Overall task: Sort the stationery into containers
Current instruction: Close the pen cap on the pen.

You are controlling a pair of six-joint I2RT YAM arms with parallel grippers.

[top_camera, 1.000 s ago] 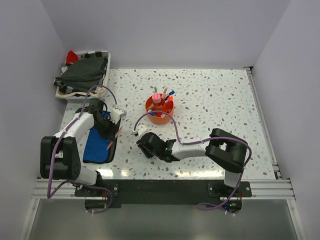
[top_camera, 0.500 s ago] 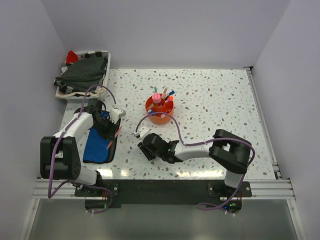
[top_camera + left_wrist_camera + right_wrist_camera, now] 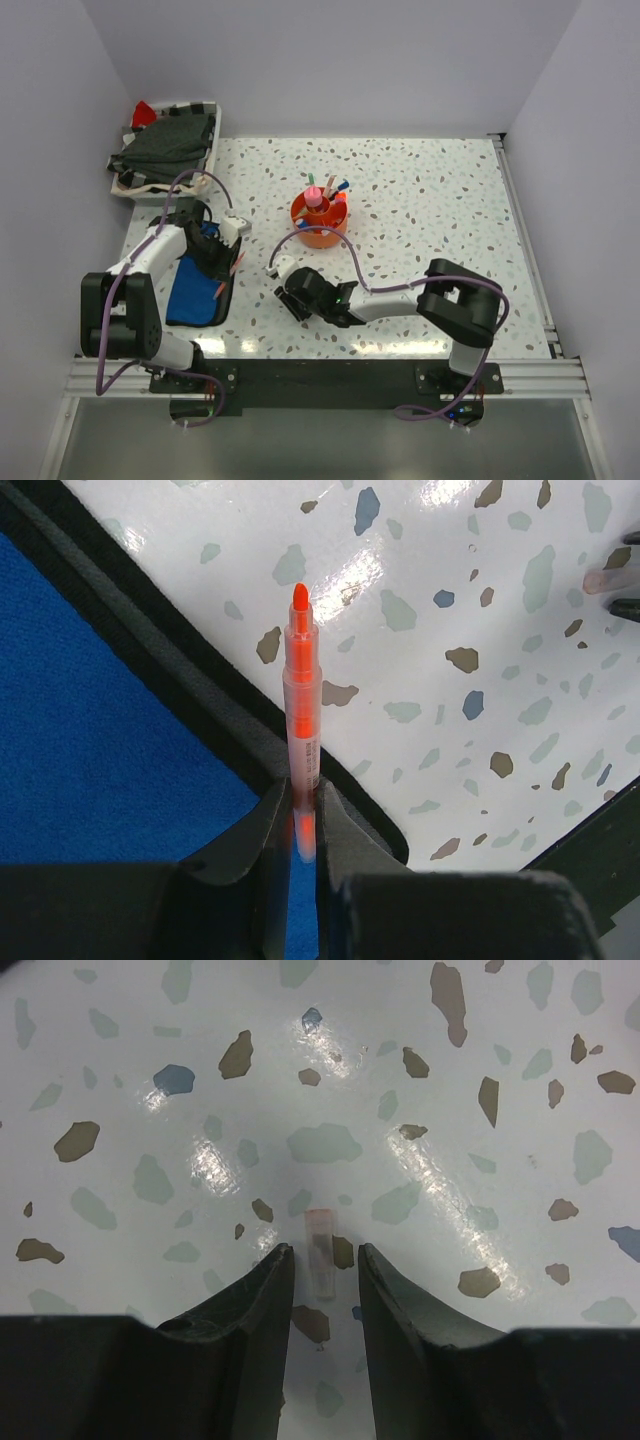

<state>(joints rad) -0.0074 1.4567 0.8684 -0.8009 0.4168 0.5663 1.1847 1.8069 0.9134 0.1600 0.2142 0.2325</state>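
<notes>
- An orange pen [image 3: 301, 710] is clamped between the jaws of the left gripper [image 3: 301, 795]. Its lower end is pinched between the fingers and its orange tip points away from the wrist.
- The pen is held over the black edge of the blue pouch [image 3: 90, 740], with its tip out over the speckled table [image 3: 430, 210].
- A small, pale, see-through piece [image 3: 320, 1230] is seen lying flat on the table. What kind of piece it is cannot be told.
- The jaws of the right gripper [image 3: 325, 1252] are set apart, one finger on each side of that piece. No contact with it can be made out.
- The orange organiser [image 3: 318, 238] is taken as the landmark. It stands upright on the table with several pens and a pink tube [image 3: 314, 198] stuck upright in it.
- The right gripper and the pale piece are found near the organiser, on its side toward the arm bases.
- The pouch lies flat on the left arm's side of the organiser, closer to the bases, and the left gripper is placed at the pouch edge that faces the organiser.
- A white tray [image 3: 212, 125] with dark cloth [image 3: 170, 148] is seen well apart from the organiser, at the far corner on the left arm's side.
</notes>
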